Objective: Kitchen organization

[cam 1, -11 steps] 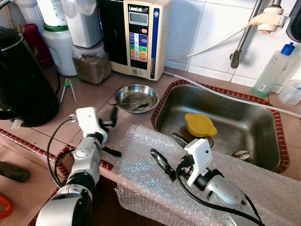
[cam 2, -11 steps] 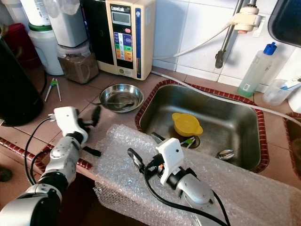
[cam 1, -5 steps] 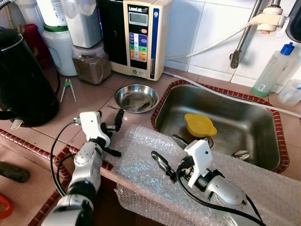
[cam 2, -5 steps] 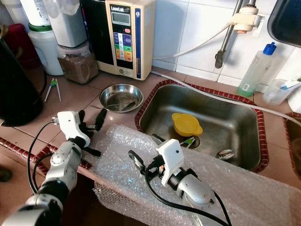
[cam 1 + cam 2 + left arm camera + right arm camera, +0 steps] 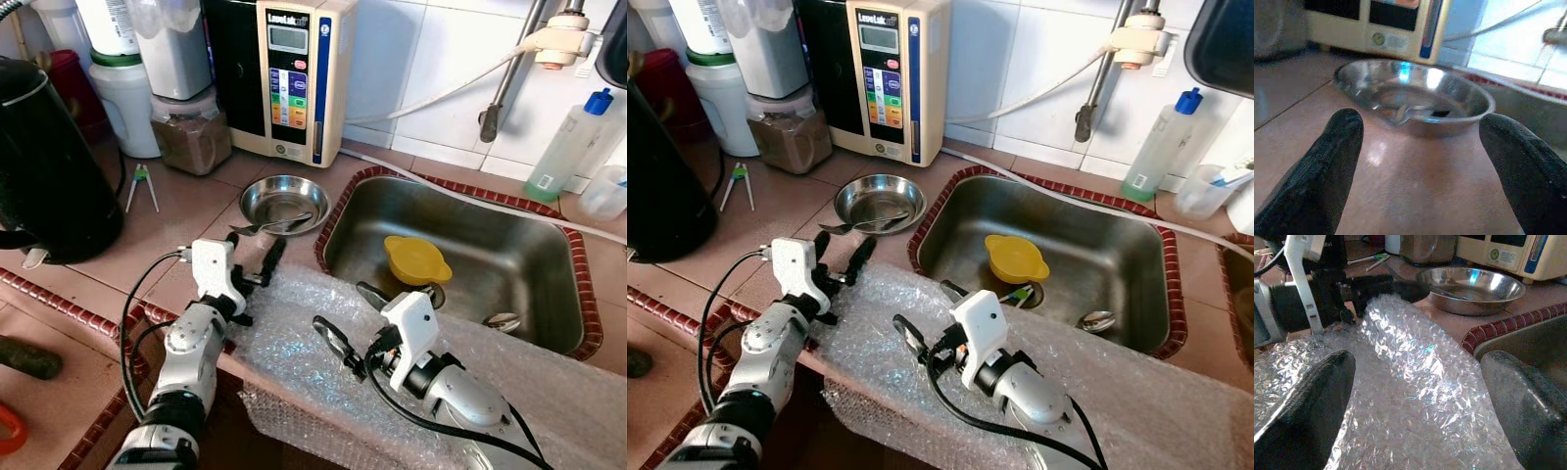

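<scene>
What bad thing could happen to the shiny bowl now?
The open left gripper points at the steel bowl, which sits near the sink edge. A push instead of a grab might slide it in. The spoon across its rim could get knocked off. The bubble wrap may snag the fingers.

I am seeing bright, even light in both eye views, and they are looking sharp. Glare is shining off the bubble wrap (image 5: 323, 343) and the steel bowl (image 5: 1415, 105). The 2 black fingers (image 5: 1334, 166) are looking blurry up close.
</scene>
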{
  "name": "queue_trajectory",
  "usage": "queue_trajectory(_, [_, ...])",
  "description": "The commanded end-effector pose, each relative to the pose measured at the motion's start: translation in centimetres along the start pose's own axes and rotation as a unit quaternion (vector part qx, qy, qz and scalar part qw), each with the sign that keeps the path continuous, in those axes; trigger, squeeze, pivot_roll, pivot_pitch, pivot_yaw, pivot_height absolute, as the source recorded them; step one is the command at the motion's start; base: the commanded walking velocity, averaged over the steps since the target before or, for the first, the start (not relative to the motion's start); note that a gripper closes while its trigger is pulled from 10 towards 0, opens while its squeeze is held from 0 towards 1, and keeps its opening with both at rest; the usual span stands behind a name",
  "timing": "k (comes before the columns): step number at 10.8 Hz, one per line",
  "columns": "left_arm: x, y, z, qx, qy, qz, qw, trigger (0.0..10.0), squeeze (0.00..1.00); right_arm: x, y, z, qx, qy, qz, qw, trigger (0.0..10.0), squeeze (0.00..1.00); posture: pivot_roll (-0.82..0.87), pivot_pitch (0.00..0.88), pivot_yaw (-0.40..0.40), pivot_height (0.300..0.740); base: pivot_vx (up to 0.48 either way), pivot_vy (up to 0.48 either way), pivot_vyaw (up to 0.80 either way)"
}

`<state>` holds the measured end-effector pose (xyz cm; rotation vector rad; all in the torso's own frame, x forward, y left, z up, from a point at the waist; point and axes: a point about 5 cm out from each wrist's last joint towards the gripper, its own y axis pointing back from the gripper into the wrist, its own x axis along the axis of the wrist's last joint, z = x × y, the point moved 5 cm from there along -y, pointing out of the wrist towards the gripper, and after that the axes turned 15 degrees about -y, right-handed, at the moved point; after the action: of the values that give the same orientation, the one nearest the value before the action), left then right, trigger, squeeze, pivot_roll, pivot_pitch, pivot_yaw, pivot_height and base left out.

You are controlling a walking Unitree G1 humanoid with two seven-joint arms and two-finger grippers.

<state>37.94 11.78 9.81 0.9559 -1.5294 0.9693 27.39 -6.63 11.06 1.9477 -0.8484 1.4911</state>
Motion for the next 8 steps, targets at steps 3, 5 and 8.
queue_trajectory(3, [0.3,-0.3,-1.5,0.056,0.026,-0.009,0.998,10.0,1.00,0.1,-0.2,0.1,0.001,0.004,0.000,1.000,10.0,0.00,0.00,0.000,0.024,0.740,0.000,0.000,0.00])
queue_trajectory(5, [0.0,-0.2,-3.6,0.115,0.011,-0.030,0.993,10.0,0.66,0.1,-0.2,0.0,0.001,0.004,0.000,1.000,10.0,0.00,0.00,0.000,0.025,0.740,0.000,0.000,0.00])
queue_trajectory(8, [0.5,-0.4,-5.1,0.148,0.011,-0.035,0.988,10.0,0.00,-0.3,-0.2,-2.1,0.048,-0.021,-0.011,0.999,10.0,0.00,0.01,0.000,0.026,0.740,0.000,0.000,0.00])
